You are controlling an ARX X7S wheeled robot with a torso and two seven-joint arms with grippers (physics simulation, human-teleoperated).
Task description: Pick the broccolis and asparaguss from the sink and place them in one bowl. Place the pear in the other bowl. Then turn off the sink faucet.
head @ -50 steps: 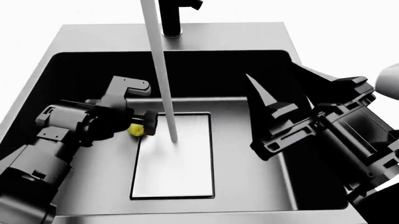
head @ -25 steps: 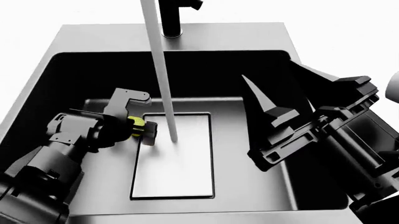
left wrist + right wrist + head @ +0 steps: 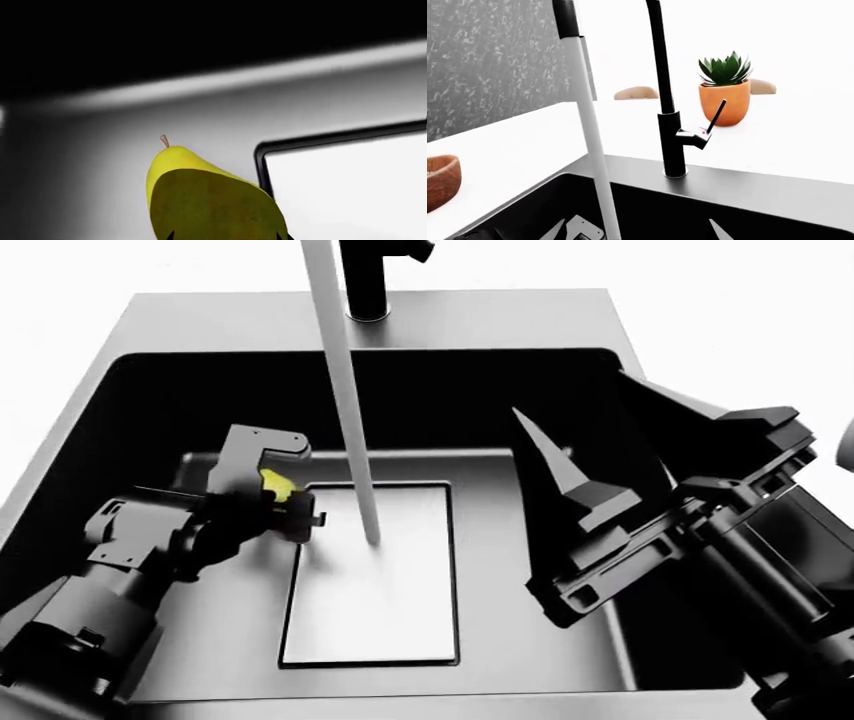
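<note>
Pear (image 3: 275, 483) is clamped in the left end effector (image 3: 278, 492) low inside the sink (image 3: 160, 390), just beside the floor panel (image 3: 380, 580) and water stream (image 3: 340, 400). Slip risk is judged high: grip sits near one end. Right end effector (image 3: 567, 480) is held apart, empty. Faucet lever (image 3: 715, 117) untouched.

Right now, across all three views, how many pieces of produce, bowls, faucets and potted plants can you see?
Pears: 1, held in the left gripper's fingers
Wooden bowls: 1
Faucets: 1
Potted plants: 1
Total: 4
</note>
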